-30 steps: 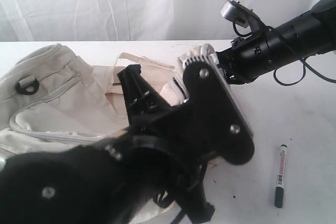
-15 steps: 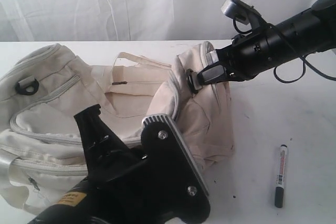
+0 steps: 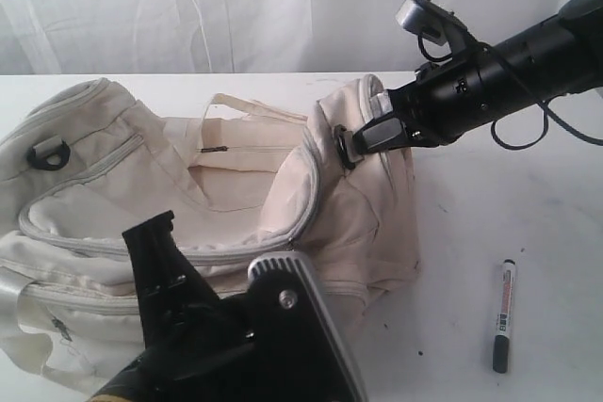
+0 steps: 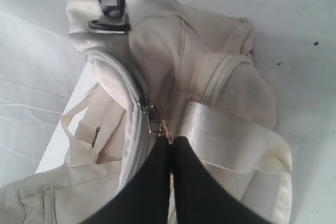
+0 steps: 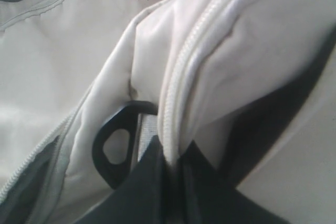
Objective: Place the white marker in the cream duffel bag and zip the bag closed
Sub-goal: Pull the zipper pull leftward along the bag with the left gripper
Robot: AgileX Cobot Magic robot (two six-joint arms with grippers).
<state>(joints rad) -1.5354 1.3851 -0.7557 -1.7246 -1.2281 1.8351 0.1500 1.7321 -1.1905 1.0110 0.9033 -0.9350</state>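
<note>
The cream duffel bag [image 3: 113, 185] lies across the left and middle of the table. Its right end is lifted by my right gripper [image 3: 350, 143], shut on the zipper edge [image 5: 176, 98] beside a black strap ring [image 5: 116, 148]. My left gripper [image 4: 170, 141] is shut on the metal zipper pull [image 4: 164, 128] of the top zipper, next to a webbing handle [image 4: 231, 140]. In the exterior view the left arm [image 3: 236, 336] fills the lower foreground and hides its fingertips. The white marker [image 3: 504, 313] lies on the table right of the bag, apart from both grippers.
A white curtain [image 3: 236, 7] hangs behind the white table [image 3: 528, 204]. The second strap ring [image 3: 47, 153] sits at the bag's far left end. The front pocket zipper [image 3: 212, 150] lies on the bag's upper side.
My left arm has drawn back down and to the left along the bag's top, away from the right end. The right gripper kept its hold; the marker stayed put.
</note>
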